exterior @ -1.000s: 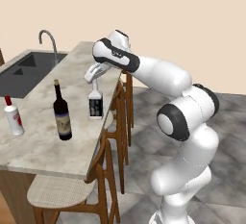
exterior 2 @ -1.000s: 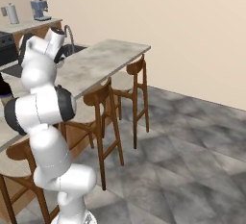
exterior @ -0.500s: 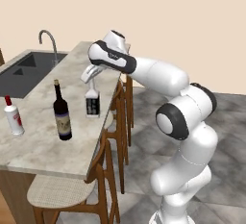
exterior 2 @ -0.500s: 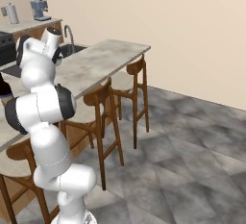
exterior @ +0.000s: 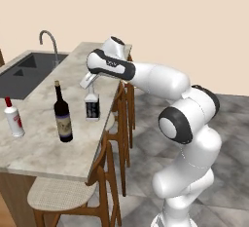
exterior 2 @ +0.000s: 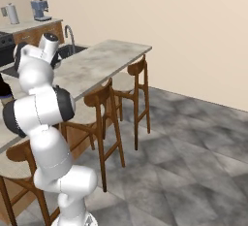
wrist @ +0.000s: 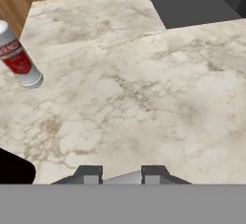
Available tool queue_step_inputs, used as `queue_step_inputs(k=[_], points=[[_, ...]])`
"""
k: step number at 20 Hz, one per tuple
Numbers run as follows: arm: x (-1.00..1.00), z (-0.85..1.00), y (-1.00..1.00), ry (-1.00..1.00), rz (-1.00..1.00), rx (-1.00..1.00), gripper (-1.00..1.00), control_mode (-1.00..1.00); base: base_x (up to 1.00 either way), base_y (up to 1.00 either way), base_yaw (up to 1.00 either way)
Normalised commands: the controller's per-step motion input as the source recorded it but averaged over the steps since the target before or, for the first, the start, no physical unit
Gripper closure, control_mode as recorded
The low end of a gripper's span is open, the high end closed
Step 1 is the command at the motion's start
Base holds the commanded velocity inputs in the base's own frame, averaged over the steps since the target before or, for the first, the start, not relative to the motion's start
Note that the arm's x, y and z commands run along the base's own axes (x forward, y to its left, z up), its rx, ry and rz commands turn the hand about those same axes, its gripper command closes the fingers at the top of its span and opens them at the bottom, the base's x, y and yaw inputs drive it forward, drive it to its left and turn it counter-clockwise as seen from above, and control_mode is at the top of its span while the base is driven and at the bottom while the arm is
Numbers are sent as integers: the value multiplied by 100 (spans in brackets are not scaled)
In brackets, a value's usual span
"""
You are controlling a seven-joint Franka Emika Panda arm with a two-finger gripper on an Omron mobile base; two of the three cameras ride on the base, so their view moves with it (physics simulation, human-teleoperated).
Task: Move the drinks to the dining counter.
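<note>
Bottles, all three, stand on the long beige marble-patterned dining counter (exterior: 73, 104), which has wooden wicker-seat stools (exterior: 53, 194) along its near edge. In the left base view the short clear bottle with a black label (exterior: 92, 106) sits closest to that edge. The tall dark wine bottle with a pale label (exterior: 62, 115) is just beside it at about eight o'clock, and the small white bottle with a red cap (exterior: 13, 119) is well apart at nine o'clock, near the dark sink (exterior: 22, 72) with its curved faucet (exterior: 48, 41).

The white arm's two-finger gripper (exterior: 91, 85) is directly over the clear bottle, its fingers pinching the bottle's neck while the base looks to rest on the slab. The hand view looks across bare marble, with the white bottle (wrist: 18, 57) at ten o'clock.

As a judgement, the clear bottle is rigid, smooth glass or plastic, light to moderate in weight, and slippery at the narrow neck; it could swing or slip if lifted by the top alone. Its short, squat body should stand steadily once let go. The wine bottle looks the heaviest and most top-heavy, and the nearest thing to knock when the hand pulls away, so a straight upward retreat seems wise. With every drink already on the counter, little appears left beyond releasing.
</note>
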Motion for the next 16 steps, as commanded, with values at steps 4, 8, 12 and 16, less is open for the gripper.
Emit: queue_step_inputs(k=[4, 8, 12, 16], points=[[0, -24, 2, -2, 0, 0, 100, -100, 0, 0, 0], [0, -6, 0, 0, 0, 0, 100, -100, 0, 0, 0], [0, 0, 0, 0, 0, 0, 100, -100, 0, 0, 0], [0, 0, 0, 0, 0, 0, -100, -100, 0, 0, 0]])
